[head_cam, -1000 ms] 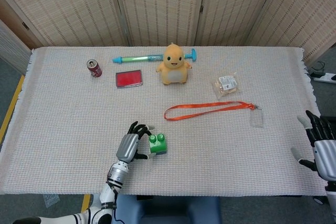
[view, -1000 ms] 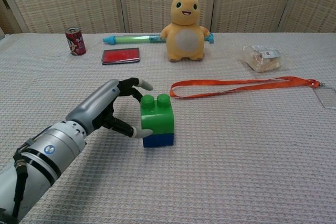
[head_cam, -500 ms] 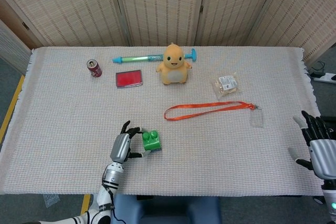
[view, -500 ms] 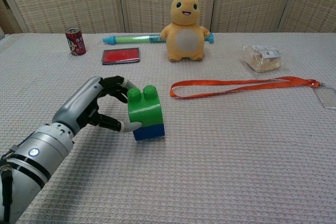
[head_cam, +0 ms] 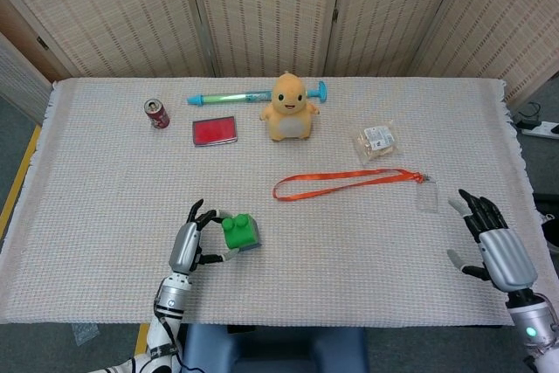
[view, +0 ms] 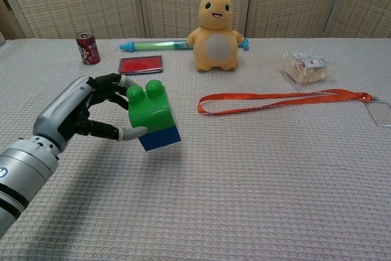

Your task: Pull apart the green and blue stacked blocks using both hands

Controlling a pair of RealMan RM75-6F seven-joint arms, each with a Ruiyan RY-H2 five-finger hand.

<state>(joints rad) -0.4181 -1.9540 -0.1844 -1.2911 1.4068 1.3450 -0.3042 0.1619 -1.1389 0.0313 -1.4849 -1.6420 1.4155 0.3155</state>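
While the left robot hand (view: 91, 111) pinches the tilted blocks (view: 151, 115) above the desk (view: 256, 175); right robot hand (head_cam: 491, 242) spread, holding nothing.

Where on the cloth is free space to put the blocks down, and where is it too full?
Bare cloth lies between the left robot hand, holding the green and blue blocks, and the open right robot hand, below the orange lanyard. The left edge below the red can is also free. The far middle is crowded: tube, red case, plush toy, snack bag.
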